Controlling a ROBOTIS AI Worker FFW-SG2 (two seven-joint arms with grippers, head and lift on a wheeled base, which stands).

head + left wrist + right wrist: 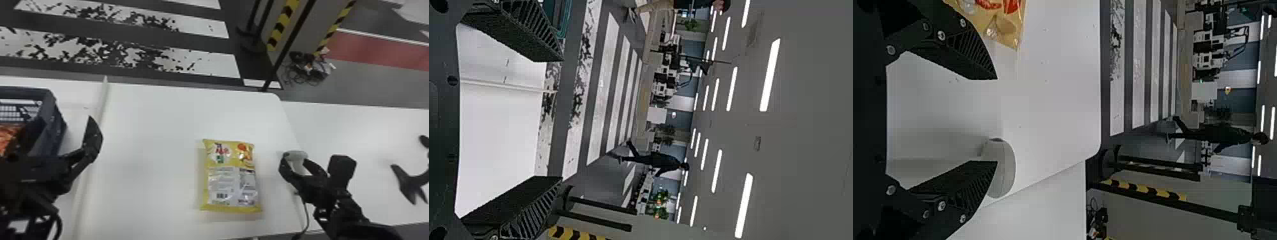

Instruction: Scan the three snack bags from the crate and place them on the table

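Yellow snack bag (231, 177) is lying flat on the white tabletop (153, 127), label panel and barcode facing up.
In the head view we are seeing it resting nearer the tabletop's right edge than its left, well in from the rounded far-right corner, with both claws apart from it. Our right gripper (304, 164) is hovering by the right edge, fingers standing wide; a pale rounded device (1003, 170) is showing partly behind one finger in the right wrist view, and we cannot tell whether they are touching. Our left gripper (65, 162) is hanging near the tabletop's left edge, just beside the dark blue crate (52, 134), its fingers spreading wide with nothing between them; inside the crate an orange-red bag (8, 137) is lying, partly visible.
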